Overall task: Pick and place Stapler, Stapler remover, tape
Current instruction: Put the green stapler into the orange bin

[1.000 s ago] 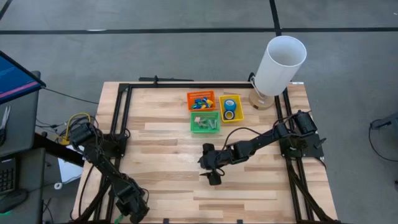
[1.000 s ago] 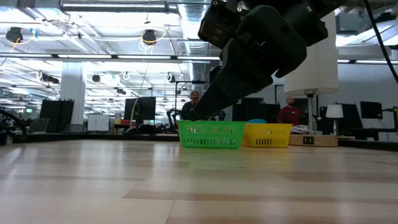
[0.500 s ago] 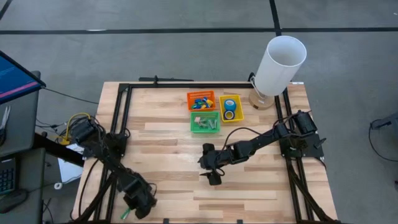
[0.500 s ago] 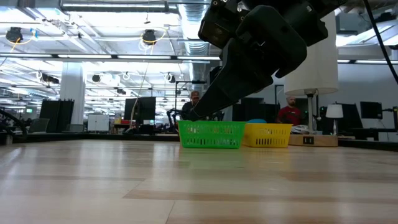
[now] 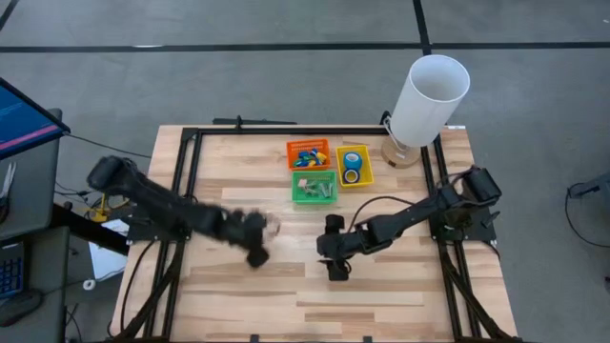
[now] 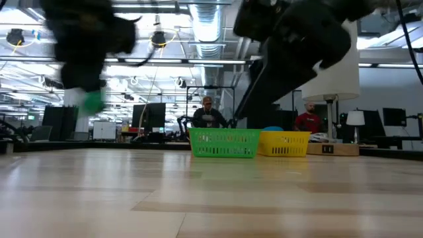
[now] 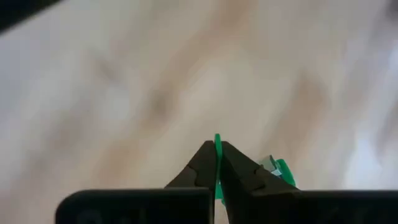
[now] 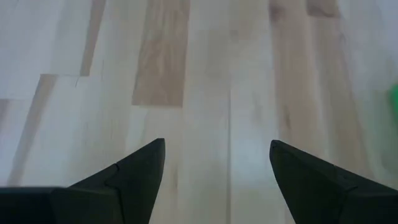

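Note:
My left gripper (image 5: 257, 252) hangs over the table's middle left, blurred, shut on a small green stapler remover (image 7: 283, 172), which shows as a green blur (image 6: 92, 100) in the low view. My right gripper (image 5: 335, 268) stands open above bare wood near the table's middle, nothing between its fingers (image 8: 143, 168). Three small baskets stand at the far middle. The orange one (image 5: 308, 152) holds coloured staplers. The yellow one (image 5: 365, 166) holds two blue rolls of tape (image 5: 352, 163). The green one (image 5: 315, 195) holds pale and green pieces. My left gripper pinches a thin green edge of the stapler remover (image 7: 217, 144) between its two shut fingers. The rest of the remover sticks out beside one finger. The fingers slant downward, and the remover is lifted clear of the table.
A tall white lamp (image 5: 431, 98) on a wooden base stands at the far right corner. A black frame (image 5: 187, 162) runs along the table's left, far and right edges. Bare wood lies between the grippers and along the near edge. People sit in the room beyond.
My left gripper has swung fast from the near left corner up toward the table's middle, rising and turning, with the green stapler remover still between its shut fingers. My right gripper has shifted a little toward the right edge and stays open.

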`<action>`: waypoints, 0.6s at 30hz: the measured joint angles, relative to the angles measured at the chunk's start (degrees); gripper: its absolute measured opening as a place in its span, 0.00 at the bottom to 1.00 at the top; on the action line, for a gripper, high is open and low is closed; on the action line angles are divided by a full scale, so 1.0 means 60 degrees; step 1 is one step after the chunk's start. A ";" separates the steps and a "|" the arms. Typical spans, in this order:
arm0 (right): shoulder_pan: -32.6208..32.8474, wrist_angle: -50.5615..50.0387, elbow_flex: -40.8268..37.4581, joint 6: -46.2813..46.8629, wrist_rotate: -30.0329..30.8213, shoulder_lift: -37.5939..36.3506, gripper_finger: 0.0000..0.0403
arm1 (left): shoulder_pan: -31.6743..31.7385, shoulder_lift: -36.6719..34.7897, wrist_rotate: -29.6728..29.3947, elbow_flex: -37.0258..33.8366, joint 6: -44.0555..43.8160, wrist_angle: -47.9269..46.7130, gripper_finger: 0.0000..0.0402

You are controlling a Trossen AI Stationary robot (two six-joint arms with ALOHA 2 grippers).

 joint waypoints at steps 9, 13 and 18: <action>0.0658 -0.1543 0.0000 0.0553 0.1420 -0.1374 0.70 | 0.3842 -0.1592 -0.0719 0.0015 0.4820 0.3127 0.00; 0.0573 -0.1874 0.0000 0.0550 0.1483 -0.1764 0.70 | 0.5443 -0.1638 0.0037 0.0015 0.6451 0.4912 0.00; 0.0130 -0.1956 -0.0004 0.0504 0.1717 -0.1975 0.70 | 0.7461 -0.1238 0.1891 0.0019 0.7719 0.6646 0.00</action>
